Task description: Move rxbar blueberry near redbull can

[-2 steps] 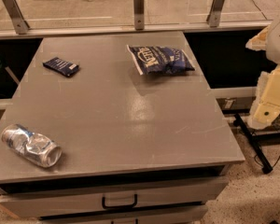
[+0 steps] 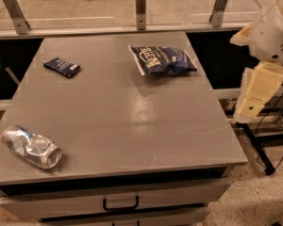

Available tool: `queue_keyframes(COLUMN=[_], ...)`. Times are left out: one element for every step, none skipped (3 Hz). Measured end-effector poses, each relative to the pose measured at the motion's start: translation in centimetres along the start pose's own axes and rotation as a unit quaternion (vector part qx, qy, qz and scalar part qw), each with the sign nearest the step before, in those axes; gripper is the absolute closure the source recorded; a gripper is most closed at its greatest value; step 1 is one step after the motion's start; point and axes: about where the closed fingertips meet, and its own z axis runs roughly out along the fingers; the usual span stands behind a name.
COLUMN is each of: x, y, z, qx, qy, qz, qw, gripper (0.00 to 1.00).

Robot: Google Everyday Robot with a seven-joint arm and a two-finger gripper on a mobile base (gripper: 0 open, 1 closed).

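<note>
The grey bench fills most of the view, with a black drawer handle under its front edge; off its right side, past the edge and above the floor, hangs the robot's white arm; below it the cream tool points downward, touching nothing, and I cannot tell whether it stands apart or together; a blue-and-white chip bag lies far right on the bench; the crushed redbull can lies on its side at the near left corner; the rxbar blueberry lies flat at the far left, well apart from the can.
</note>
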Motion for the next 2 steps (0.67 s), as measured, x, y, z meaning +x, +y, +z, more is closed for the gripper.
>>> queue_keyframes(x=[-5.9,-13.9], y=[-0.8,-1.1], z=[3.0,4.9], qx=[-0.003,0.008], qy=[-0.043,-0.098], qz=[-0.074,-0.141], qw=[0.9964,0.9852], gripper=[0.0,0.0])
